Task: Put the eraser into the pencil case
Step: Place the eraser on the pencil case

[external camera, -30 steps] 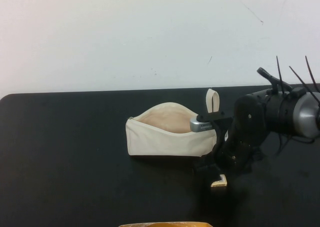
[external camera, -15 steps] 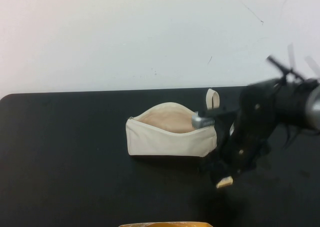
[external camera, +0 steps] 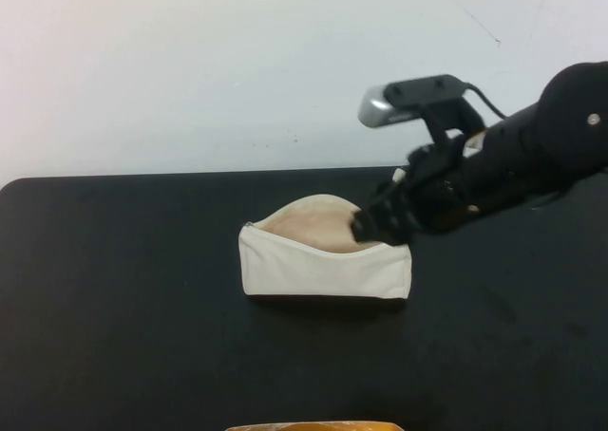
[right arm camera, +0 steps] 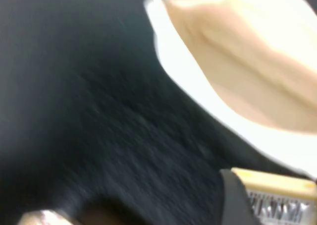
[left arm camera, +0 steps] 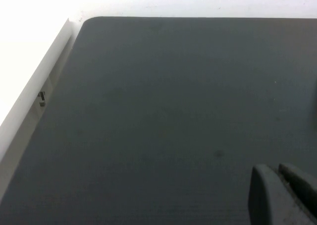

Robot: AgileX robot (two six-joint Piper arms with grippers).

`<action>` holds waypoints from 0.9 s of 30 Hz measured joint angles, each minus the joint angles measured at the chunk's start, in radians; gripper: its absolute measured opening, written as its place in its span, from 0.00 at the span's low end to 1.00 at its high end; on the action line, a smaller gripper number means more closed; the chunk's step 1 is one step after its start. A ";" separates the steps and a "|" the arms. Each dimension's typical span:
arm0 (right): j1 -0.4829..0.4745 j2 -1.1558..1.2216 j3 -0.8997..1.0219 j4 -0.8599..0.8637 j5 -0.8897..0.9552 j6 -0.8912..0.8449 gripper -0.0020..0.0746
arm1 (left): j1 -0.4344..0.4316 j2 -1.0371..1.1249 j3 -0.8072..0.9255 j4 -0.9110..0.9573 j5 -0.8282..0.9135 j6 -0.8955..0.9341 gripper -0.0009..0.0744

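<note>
Risen, right tool (external camera: 372,224) holds eraser (right arm camera: 275,184) over pencil case (external camera: 323,260); left tool (left arm camera: 285,195) parked.

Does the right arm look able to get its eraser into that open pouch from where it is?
Probably yes. The right gripper, shut on the eraser, hangs at the pencil case mouth, which gapes upward. The left gripper is parked apart over bare table.
</note>
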 joint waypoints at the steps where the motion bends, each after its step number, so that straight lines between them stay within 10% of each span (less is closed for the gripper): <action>1: 0.000 0.010 0.000 0.046 -0.037 -0.043 0.42 | 0.000 0.000 0.000 0.000 0.000 0.000 0.01; 10: 0.000 0.132 0.000 0.398 -0.276 -0.387 0.42 | 0.000 0.000 0.000 0.000 0.000 0.000 0.01; 27: -0.004 0.174 0.002 0.553 -0.373 -0.431 0.55 | 0.000 0.000 0.000 0.000 0.000 0.000 0.01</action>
